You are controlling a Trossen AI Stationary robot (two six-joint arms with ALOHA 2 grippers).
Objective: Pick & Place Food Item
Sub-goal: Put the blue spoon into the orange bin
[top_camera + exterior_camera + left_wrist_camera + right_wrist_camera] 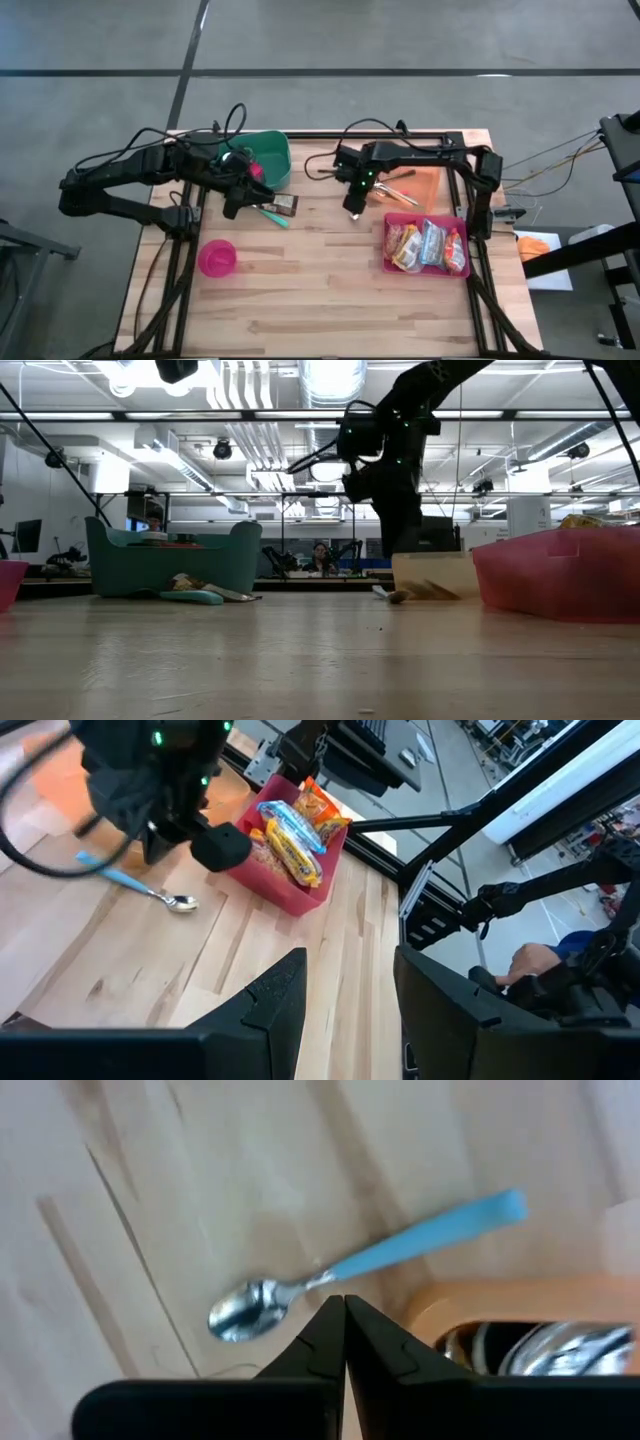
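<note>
R claw (352,212) hangs over the table (330,290) w/ fingers pressed together, nothing in them. Just below its tips lies a spoon (300,1285) w/ blue handle; next to that an orange tray (428,186) holding utensils. Snack packets (428,246) sit in the pink bin (392,266), near the R claw on the side toward the table's front.

L claw (232,208) is partly spread, fingers (275,995) apart w/ nothing seen between them. By it: green tub (268,158), a dark snack bar (285,204) and a teal-handled utensil (273,216) just beside the claw, pink bowl (217,258) nearer the front edge.
</note>
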